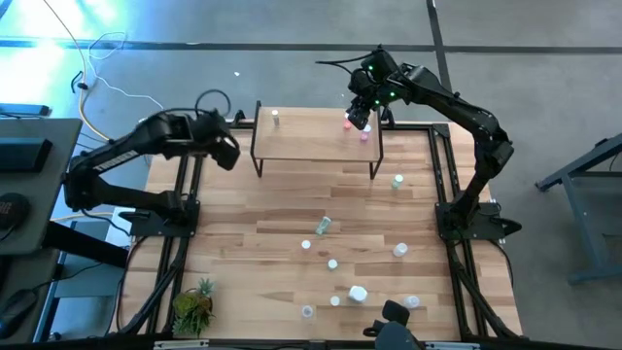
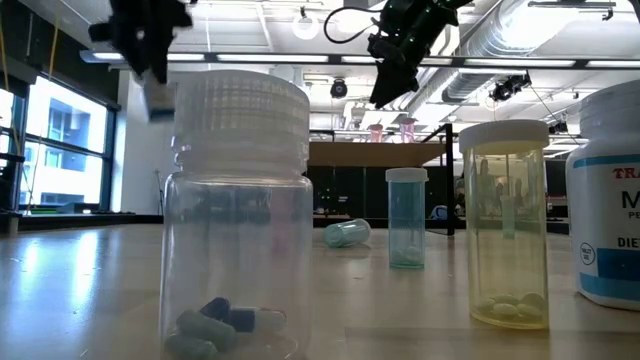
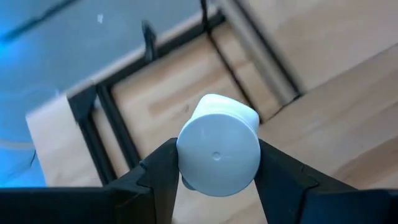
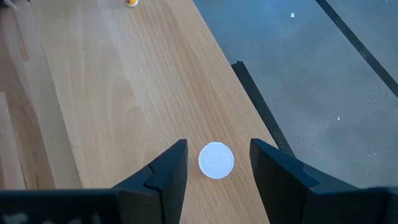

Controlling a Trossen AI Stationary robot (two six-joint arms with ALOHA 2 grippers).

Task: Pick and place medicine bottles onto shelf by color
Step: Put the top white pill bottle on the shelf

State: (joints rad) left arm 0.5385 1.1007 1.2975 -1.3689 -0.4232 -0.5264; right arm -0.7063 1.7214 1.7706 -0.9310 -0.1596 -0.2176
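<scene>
White-capped bottle [image 4: 216, 160] stands on shelf [image 4: 112, 93] between right end effector's [image 4: 217, 163] parted fingers, untouched

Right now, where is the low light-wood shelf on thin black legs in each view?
High view: shelf, top centre.
Low view: far background, centre.
Left wrist view: cannot tell it from the tabletop.
Right wrist view: fills left and middle.
Shared landmark: right gripper above its right end.
</scene>
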